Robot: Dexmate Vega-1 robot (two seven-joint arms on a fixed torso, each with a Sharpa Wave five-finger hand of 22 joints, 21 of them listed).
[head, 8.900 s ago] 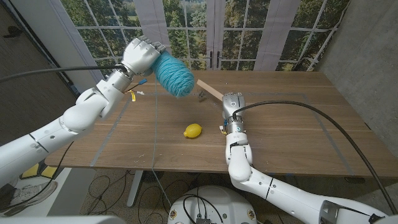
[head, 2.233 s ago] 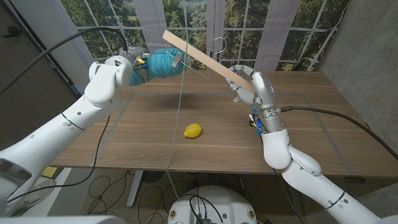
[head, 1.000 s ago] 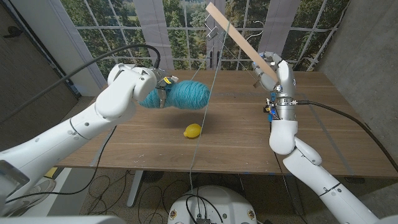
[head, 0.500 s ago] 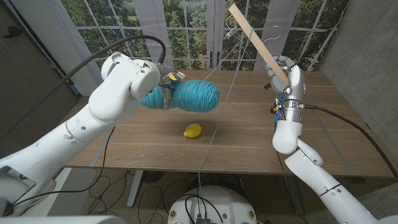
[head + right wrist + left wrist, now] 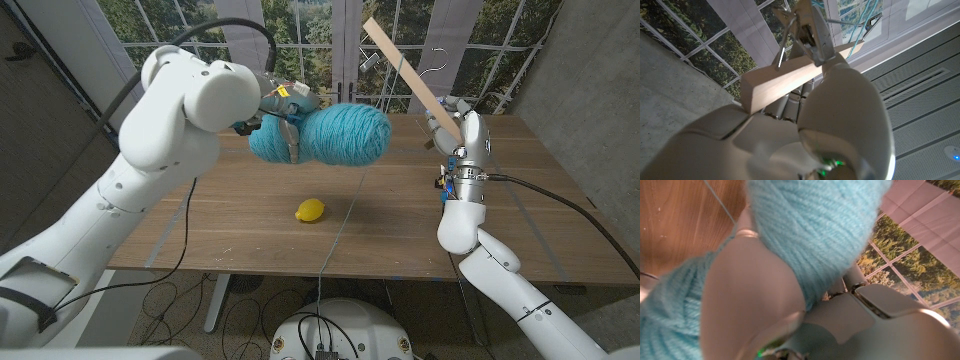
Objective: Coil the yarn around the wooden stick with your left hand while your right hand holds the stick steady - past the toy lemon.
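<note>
Left hand [image 5: 283,112] grips the yarn [image 5: 330,133] in the air, up behind the lemon [image 5: 311,210], bare table [image 5: 230,220] all around it. Right of the lemon, right hand [image 5: 455,122] clasps the tilted stick [image 5: 410,78] near the far edge.

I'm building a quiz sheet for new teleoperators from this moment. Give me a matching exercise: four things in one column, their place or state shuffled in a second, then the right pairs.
Things:
1. ball of yarn
2. wooden stick
3. toy lemon
4. yarn strand

Places or states:
A. lies on the table
B. gripped by the right hand, slanting up toward the windows
C. held in the air by the left hand
D. runs down past the table's near edge

Pairs: 1-C, 2-B, 3-A, 4-D
</note>
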